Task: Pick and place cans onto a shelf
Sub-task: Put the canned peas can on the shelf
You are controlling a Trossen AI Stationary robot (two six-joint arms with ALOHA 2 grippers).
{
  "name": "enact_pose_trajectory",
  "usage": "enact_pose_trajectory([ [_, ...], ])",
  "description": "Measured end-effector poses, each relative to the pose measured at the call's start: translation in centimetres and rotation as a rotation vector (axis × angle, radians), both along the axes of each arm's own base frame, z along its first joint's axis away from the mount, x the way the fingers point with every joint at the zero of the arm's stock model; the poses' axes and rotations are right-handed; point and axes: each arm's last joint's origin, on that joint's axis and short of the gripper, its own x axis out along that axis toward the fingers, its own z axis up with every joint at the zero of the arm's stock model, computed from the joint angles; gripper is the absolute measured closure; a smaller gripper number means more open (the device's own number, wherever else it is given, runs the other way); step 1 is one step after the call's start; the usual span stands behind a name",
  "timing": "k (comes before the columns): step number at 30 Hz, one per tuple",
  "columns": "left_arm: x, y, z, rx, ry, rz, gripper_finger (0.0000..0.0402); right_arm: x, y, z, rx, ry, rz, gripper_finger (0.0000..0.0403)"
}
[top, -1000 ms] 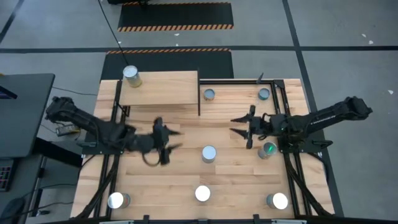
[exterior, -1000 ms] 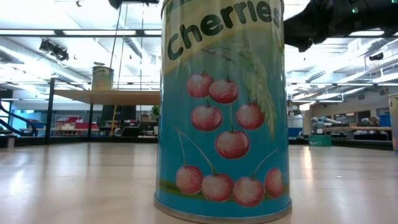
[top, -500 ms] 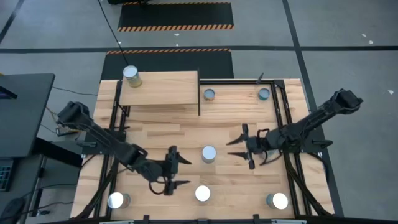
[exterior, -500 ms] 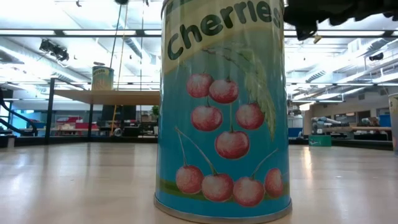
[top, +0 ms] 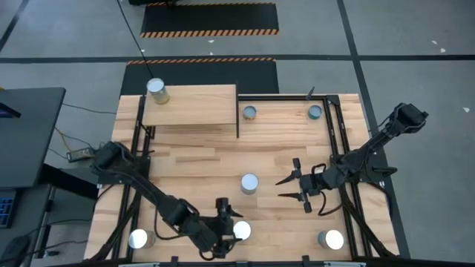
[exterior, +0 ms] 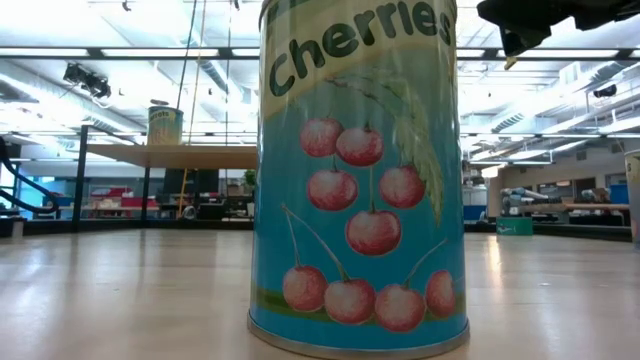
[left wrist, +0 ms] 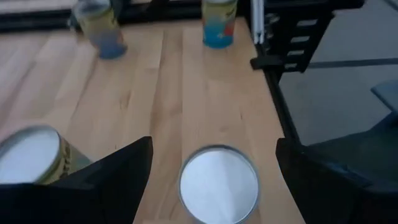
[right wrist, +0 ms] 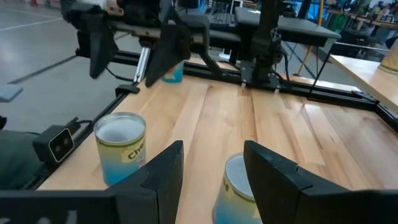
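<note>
Several cans with silver tops stand on the table. One can (top: 156, 90) stands on the wooden shelf (top: 194, 105) at the far left. My left gripper (top: 228, 228) is open at the near edge, its fingers on either side of the near-middle can (left wrist: 219, 183) without touching it. My right gripper (top: 282, 188) is open just right of the centre can (top: 249, 184), which shows between its fingers in the right wrist view (right wrist: 239, 186). The near-middle can fills the low view (exterior: 355, 180).
Other cans stand at the far middle (top: 250, 112), far right (top: 315, 112), near left (top: 141, 239) and near right (top: 334, 239). Black frame rails (top: 343, 133) run along the table's left and right sides. The shelf's black legs (top: 237, 122) stand left of the far-middle can.
My left gripper has gone toward the near edge and to the right, from mid-table to the near-middle can, staying open. My right gripper has gone toward the near edge, to beside the centre can, staying open. No can has moved.
</note>
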Motion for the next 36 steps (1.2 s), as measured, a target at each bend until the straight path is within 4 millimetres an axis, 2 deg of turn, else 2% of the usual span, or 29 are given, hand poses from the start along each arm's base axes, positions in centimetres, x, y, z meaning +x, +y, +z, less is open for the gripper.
enact_pose_trajectory([
  [8, 0.1, 0.0, -0.4, -0.025, 0.023, 0.025, 0.0053, -0.1, 0.0, -0.2, -0.013, 0.016, -0.001, 0.0227],
  [14, -0.8, 1.6, 1.4, 0.051, 0.035, 0.074, 0.0053, -0.1, -0.3, 0.7, -0.047, 0.035, -0.116, 0.0227],
  [18, -2.2, 3.5, 3.4, 0.119, -0.010, 0.146, 0.0053, 0.2, -0.3, 2.6, -0.065, 0.160, -0.157, 0.0227],
  [20, -2.5, 4.4, 3.6, 0.105, -0.020, 0.156, 0.0053, 0.1, -0.3, 3.7, -0.073, 0.251, -0.172, 0.0227],
  [25, -2.8, 6.9, 1.8, 0.105, -0.012, 0.203, 0.0053, -1.0, -0.9, 6.1, -0.075, 0.466, -0.181, 0.0218],
  [30, -2.4, 8.9, 0.6, 0.175, 0.008, 0.244, 0.0054, -2.5, -2.3, 6.5, -0.030, 0.720, -0.227, 0.0169],
  [32, -2.4, 10.4, 2.1, 0.196, 0.000, 0.271, 0.0054, -2.8, -3.0, 6.8, -0.034, 0.787, -0.269, 0.0140],
  [36, -3.0, 13.9, 7.9, 0.189, -0.134, 0.346, 0.0054, -3.2, -4.4, 7.3, -0.037, 0.884, -0.327, 0.0084],
])
